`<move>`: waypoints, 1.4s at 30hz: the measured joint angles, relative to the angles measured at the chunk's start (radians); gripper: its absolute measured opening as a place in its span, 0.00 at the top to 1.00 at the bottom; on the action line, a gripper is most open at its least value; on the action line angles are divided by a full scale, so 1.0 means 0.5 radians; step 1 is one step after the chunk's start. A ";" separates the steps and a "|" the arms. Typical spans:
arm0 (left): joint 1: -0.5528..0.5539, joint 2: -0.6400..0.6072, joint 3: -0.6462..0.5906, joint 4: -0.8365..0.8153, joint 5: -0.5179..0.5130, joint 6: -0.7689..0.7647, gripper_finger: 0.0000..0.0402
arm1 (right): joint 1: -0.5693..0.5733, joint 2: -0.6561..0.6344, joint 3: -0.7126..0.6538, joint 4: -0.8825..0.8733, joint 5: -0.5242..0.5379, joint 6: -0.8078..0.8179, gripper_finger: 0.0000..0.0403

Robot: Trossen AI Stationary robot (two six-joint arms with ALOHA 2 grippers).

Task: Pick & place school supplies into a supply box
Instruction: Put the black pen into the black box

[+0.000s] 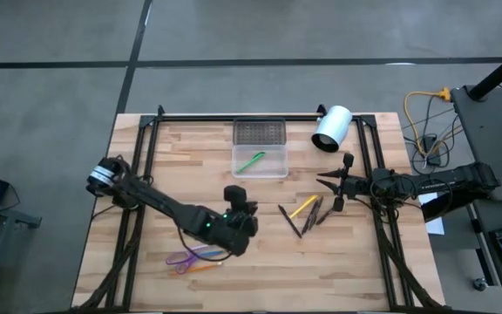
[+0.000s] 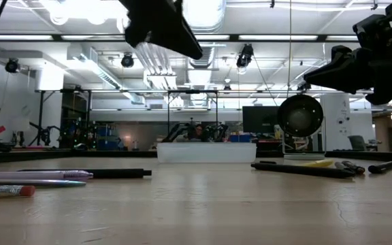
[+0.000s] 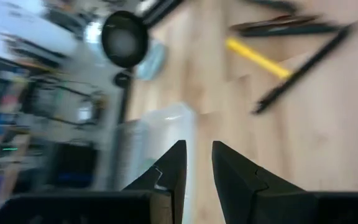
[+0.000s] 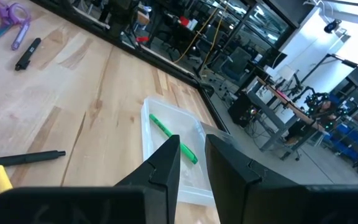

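Left gripper [image 1: 239,197] hovers mid-table, fingers slightly parted, holding nothing you can see. Right gripper [image 1: 329,182] likewise, beside yellow pencil [image 1: 303,207] and dark pens [image 1: 289,221]. Pencil light, stiff, rolls easily; pinch mid-shaft. Green pen [image 1: 251,161] already in supply box [image 1: 279,171].

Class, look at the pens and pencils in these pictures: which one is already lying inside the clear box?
The green pen. It alone lies inside the supply box; the yellow pencil and dark pens lie on the bare table.
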 joint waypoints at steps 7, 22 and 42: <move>-0.004 -0.117 0.000 -0.369 0.896 -0.674 0.85 | 0.000 0.000 0.000 0.000 0.000 -0.002 0.83; -0.006 -0.084 -0.119 -0.578 1.174 -0.974 0.85 | -0.001 0.000 0.000 0.001 -0.001 0.000 0.83; 0.209 -0.070 -0.344 -0.361 1.533 -1.014 0.85 | 0.000 0.000 0.000 0.000 -0.001 0.000 0.83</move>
